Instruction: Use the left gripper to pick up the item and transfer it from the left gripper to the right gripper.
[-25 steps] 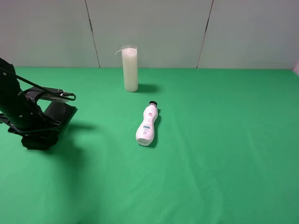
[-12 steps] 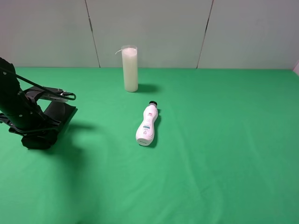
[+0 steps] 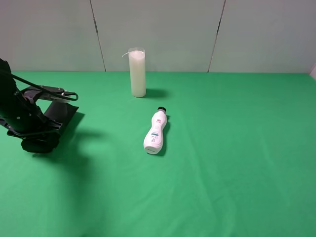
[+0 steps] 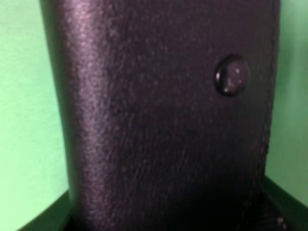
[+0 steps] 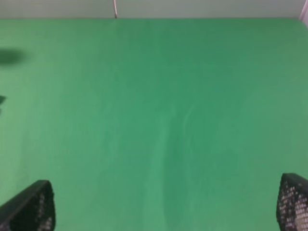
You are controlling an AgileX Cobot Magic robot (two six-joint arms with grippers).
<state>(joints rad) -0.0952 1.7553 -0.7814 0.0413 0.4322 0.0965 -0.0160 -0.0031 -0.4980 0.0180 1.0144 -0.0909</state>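
Note:
The black glasses case (image 3: 63,114) is at the far left, tilted, with its far end off the green cloth and a shadow under it. My left gripper (image 3: 45,130) is shut on its near end. In the left wrist view the case (image 4: 163,125) fills the picture, with its small snap (image 4: 232,77) in sight; the jaws show only as dark edges at the lower corners. My right gripper (image 5: 166,207) is open and empty over bare green cloth, its two fingertips (image 5: 29,207) far apart. It is out of the exterior high view.
A white plastic bottle with a black cap (image 3: 155,132) lies on its side near the middle of the green table (image 3: 237,148). A tall white candle in glass (image 3: 137,72) stands upright at the back, near the grey wall.
My left arm has moved slightly left and up with the glasses case in its grip, and the case's far end has risen. The bottle and candle have not moved.

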